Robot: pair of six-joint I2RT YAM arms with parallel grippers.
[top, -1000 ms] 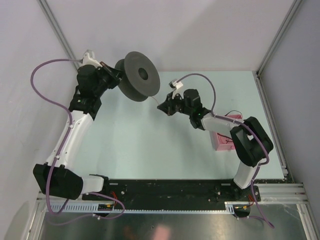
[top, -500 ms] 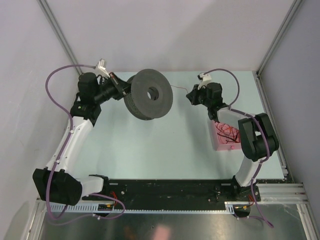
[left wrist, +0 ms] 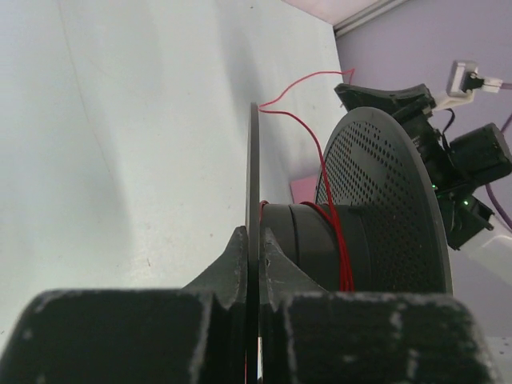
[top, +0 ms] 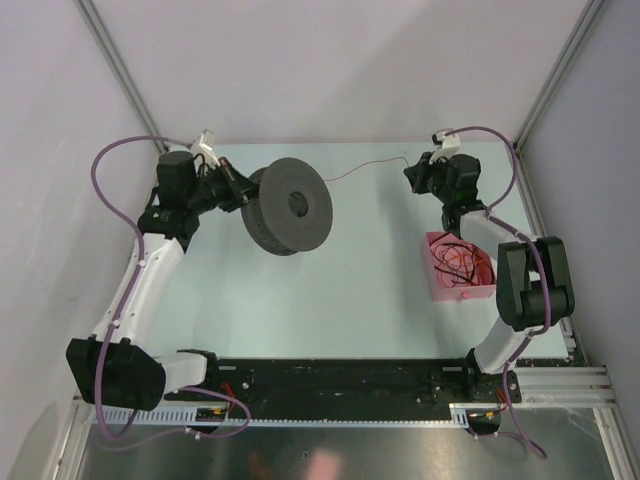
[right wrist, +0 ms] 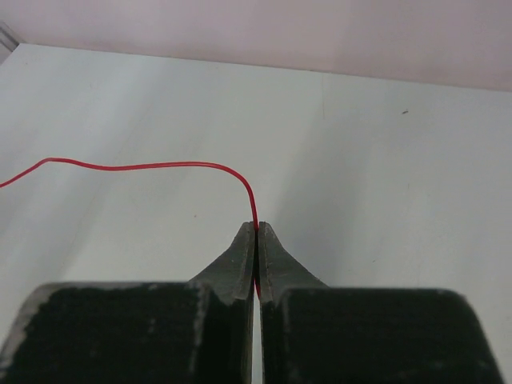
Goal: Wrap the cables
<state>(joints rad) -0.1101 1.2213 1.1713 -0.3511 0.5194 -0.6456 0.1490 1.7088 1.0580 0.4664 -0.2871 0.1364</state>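
My left gripper point(top: 238, 187) is shut on the thin near flange of a black spool point(top: 289, 205) and holds it above the table at the back left. In the left wrist view the jaws point(left wrist: 256, 240) clamp that flange, and a red cable point(left wrist: 334, 240) is wound round the spool's core. The red cable point(top: 360, 167) runs from the spool to my right gripper point(top: 410, 177) at the back right. In the right wrist view that gripper point(right wrist: 256, 230) is shut on the red cable point(right wrist: 160, 166), which curves off to the left.
A pink tray point(top: 438, 285) holding more loose red and dark cables point(top: 458, 265) sits at the right, below my right arm. Walls and metal frame posts close the back and both sides. The arm bases stand at the near edge.
My right gripper has moved to the back right with the cable, away from the spool, and uncovered the pink tray. My left gripper has turned the spool and shifted it slightly.
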